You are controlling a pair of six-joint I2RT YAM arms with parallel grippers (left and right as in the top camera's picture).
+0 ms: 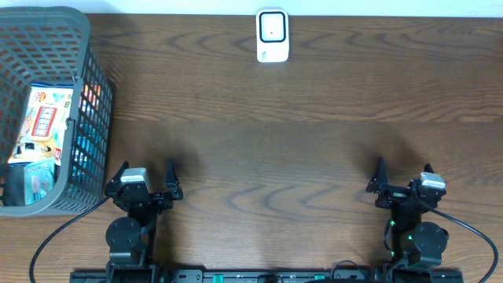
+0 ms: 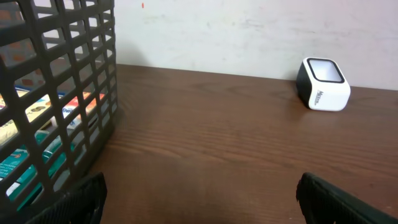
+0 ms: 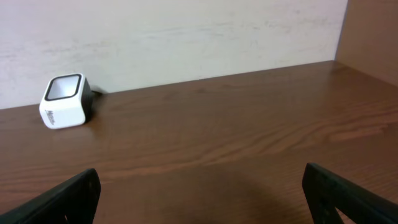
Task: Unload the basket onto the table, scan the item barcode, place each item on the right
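A white barcode scanner (image 1: 273, 36) stands at the far middle of the table, also visible as a white box with a dark top, the scanner (image 2: 322, 84) in the left wrist view and the scanner (image 3: 64, 101) in the right wrist view. Several packaged items (image 1: 41, 126) lie in the grey basket (image 1: 90, 86) at the left. My left gripper (image 1: 147, 174) rests open near the front left, just right of the basket, with nothing between its fingers. My right gripper (image 1: 402, 174) is open at the front right, empty as well.
The basket's dark mesh wall (image 2: 56, 93) stands close on the left of the left gripper, coloured packets showing through it. A pale wall runs behind the table's far edge. Brown wooden table (image 1: 267, 149) lies between grippers and scanner.
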